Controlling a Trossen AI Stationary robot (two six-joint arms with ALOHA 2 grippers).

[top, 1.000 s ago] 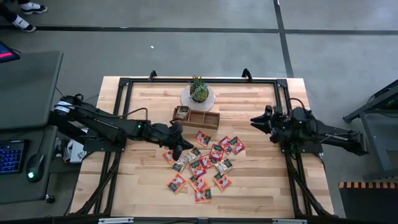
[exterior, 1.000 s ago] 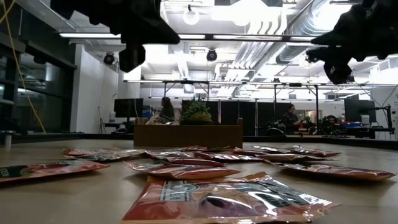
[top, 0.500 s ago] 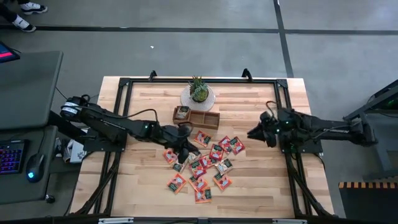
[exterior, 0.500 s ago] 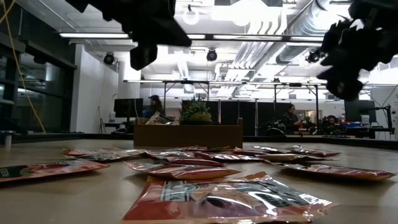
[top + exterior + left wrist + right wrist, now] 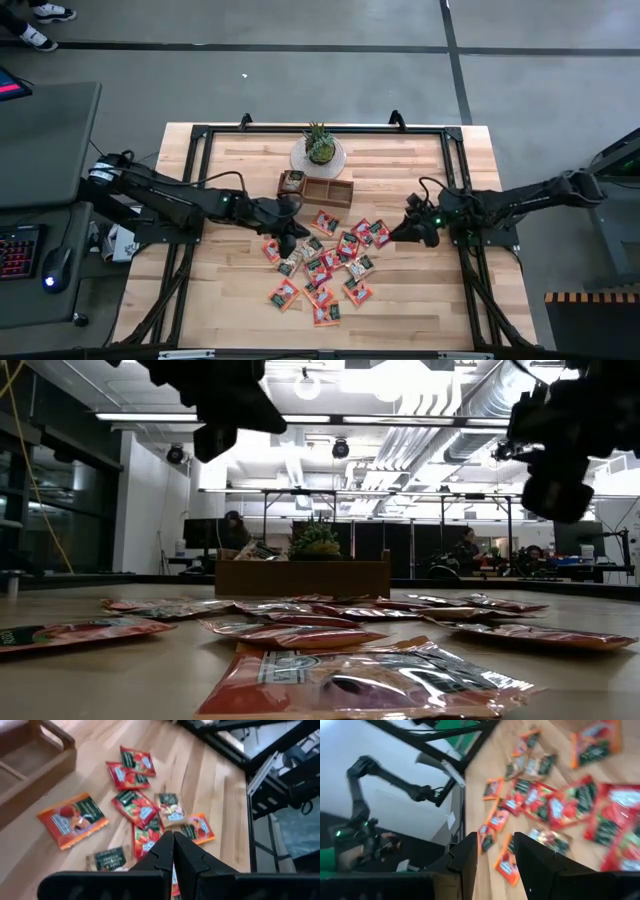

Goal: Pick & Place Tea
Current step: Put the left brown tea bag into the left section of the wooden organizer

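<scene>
High view: tea sachets (image 5: 325,265) lying scattered mid-worktop, between arms. Left end effector (image 5: 288,236), fingers pressed together, hovering over pile's left edge; right end effector (image 5: 402,232), fingers parted, sitting just beside right edge.

Glossy foil-like tea sachets (image 5: 360,682) lie on matt wooden table (image 5: 420,290).

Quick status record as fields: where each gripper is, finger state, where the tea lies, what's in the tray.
left gripper: above the pile's left edge, near the tray, fingers shut, holding nothing visible
right gripper: at the pile's right edge, fingers open, empty
tea sachets: scattered flat on the table, in front of the tray
wooden tray: something in its left compartment, the others look empty
potted plant: behind the tray
</scene>
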